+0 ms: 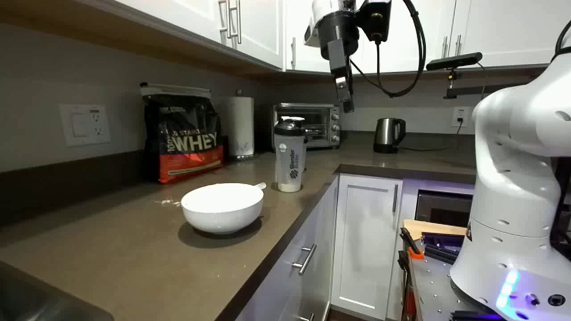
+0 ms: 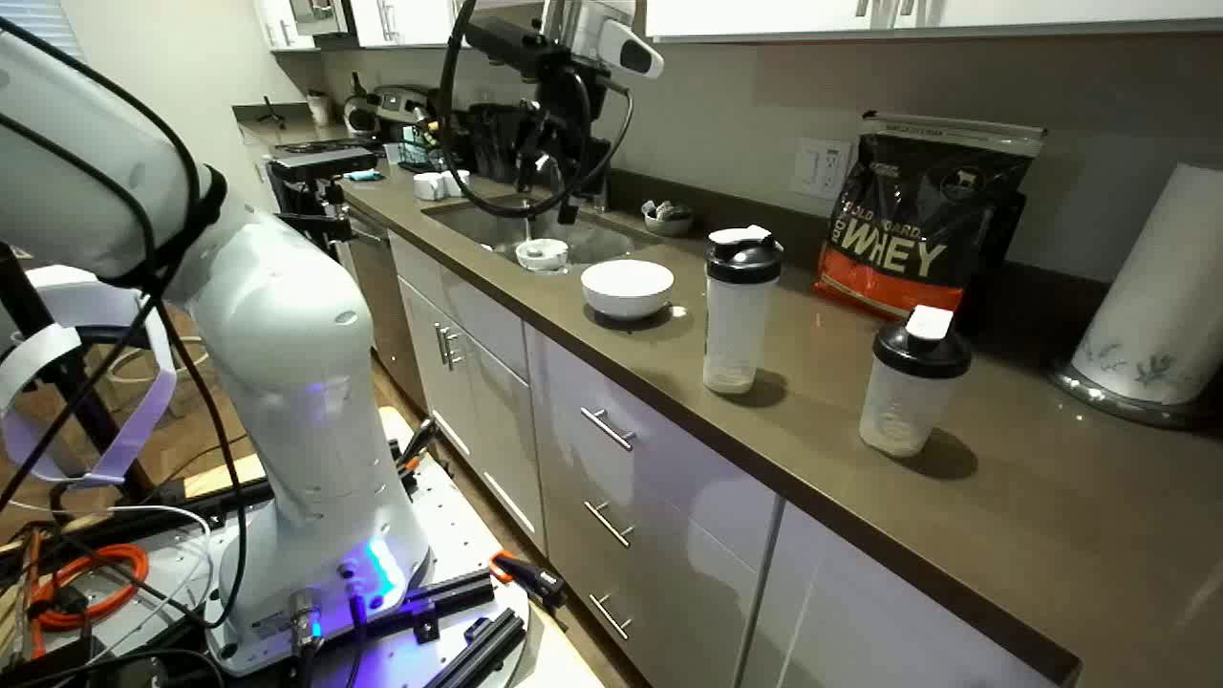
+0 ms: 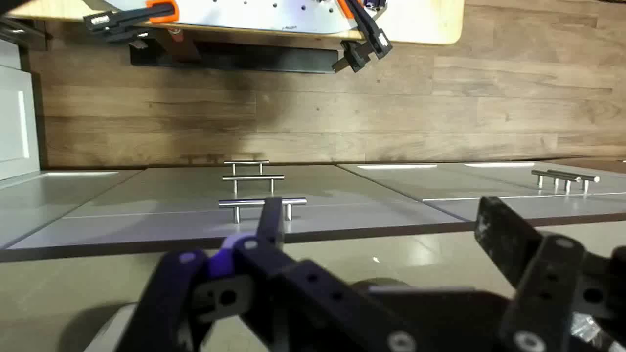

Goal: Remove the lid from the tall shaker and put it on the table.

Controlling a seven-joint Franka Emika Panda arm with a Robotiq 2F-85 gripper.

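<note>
The tall shaker (image 1: 289,162) stands upright on the brown-grey table (image 1: 147,267), a translucent whitish bottle. It also shows in an exterior view (image 2: 738,330), left of a shorter, similar shaker. Its dark round lid (image 1: 290,128) with a white flap sits on top; the lid shows too in an exterior view (image 2: 744,260). My gripper (image 1: 347,96) hangs in the air, higher than the lid and apart from it. In the wrist view the gripper (image 3: 381,222) has its fingers wide apart with nothing between them, over the table's front edge. The lid is not recognisable there.
The shorter shaker (image 2: 908,392) with a black lid stands near the tall one. A white bowl (image 1: 223,207), a whey bag (image 1: 187,133), a paper-towel roll (image 1: 241,125), a toaster oven (image 1: 308,125) and a steel kettle (image 1: 388,135) stand on the counter. A sink (image 2: 535,239) lies beyond the bowl.
</note>
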